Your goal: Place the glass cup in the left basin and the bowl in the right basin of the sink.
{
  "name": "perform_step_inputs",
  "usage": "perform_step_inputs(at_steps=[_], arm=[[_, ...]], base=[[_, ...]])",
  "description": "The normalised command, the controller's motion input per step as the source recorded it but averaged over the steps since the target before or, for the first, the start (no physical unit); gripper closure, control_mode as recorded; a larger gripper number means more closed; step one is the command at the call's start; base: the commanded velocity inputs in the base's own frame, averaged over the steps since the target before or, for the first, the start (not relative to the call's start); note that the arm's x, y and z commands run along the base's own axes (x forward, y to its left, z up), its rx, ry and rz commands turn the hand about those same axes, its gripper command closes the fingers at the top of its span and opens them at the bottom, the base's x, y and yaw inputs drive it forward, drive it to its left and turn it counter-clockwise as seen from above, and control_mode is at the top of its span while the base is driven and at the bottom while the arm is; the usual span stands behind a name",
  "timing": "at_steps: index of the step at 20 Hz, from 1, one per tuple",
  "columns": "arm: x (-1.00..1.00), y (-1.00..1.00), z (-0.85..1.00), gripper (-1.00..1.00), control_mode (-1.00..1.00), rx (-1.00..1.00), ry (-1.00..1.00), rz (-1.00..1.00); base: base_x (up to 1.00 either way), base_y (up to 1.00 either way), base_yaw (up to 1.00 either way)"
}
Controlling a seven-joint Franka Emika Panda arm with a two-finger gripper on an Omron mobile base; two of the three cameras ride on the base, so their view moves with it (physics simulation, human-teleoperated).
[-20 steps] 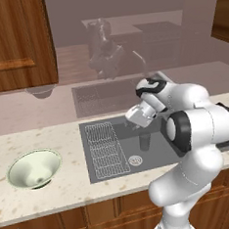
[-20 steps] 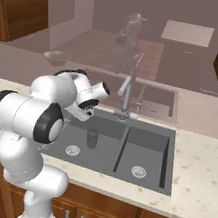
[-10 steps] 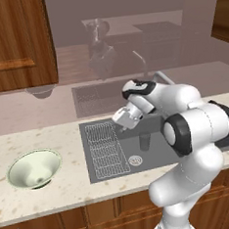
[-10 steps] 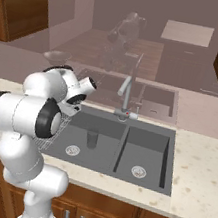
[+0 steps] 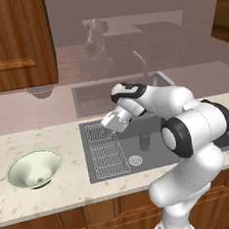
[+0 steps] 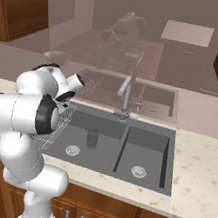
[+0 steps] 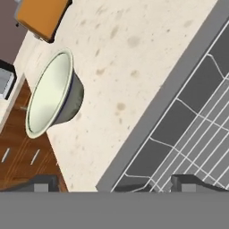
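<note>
The pale cream-green bowl [image 5: 33, 169] sits on the counter left of the sink [image 5: 92, 179]; in the hand view the bowl [image 7: 53, 99] lies left of the sink's rim [image 7: 165, 98]. The glass cup [image 5: 145, 141] stands upright in the left basin [image 6: 80, 126], right of the wire rack [image 5: 106, 149]. In the right base view the cup [image 6: 91, 139] is near the divider, and the right basin [image 6: 143, 155] holds nothing. My gripper [image 5: 107, 124] hovers open over the rack, away from the cup. Its fingertips [image 7: 42, 183] are spread wide with nothing between them.
A curved metal faucet [image 6: 127, 91] rises behind the sink's divider. A wooden wall cabinet [image 5: 12, 42] hangs over the counter at the left. Speckled counter [image 7: 125, 58] lies between the bowl and the sink. Lower cabinet fronts [image 5: 42, 226] run under the counter edge.
The arm has swung left across the sink, from above the cup to over the rack. The jaws stayed open. Cup and bowl have not moved.
</note>
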Motion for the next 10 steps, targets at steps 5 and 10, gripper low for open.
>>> perform_step_inputs(at_steps=[5,10], arm=[[-0.13,0.41,0.00,-1.00,-1.00,0.00,0.00,0.04],[-0.16,0.36,-0.01,-1.00,-1.00,0.02,0.00,0.02]], base=[[0.00,0.00,0.00],[0.00,0.00,0.00]])
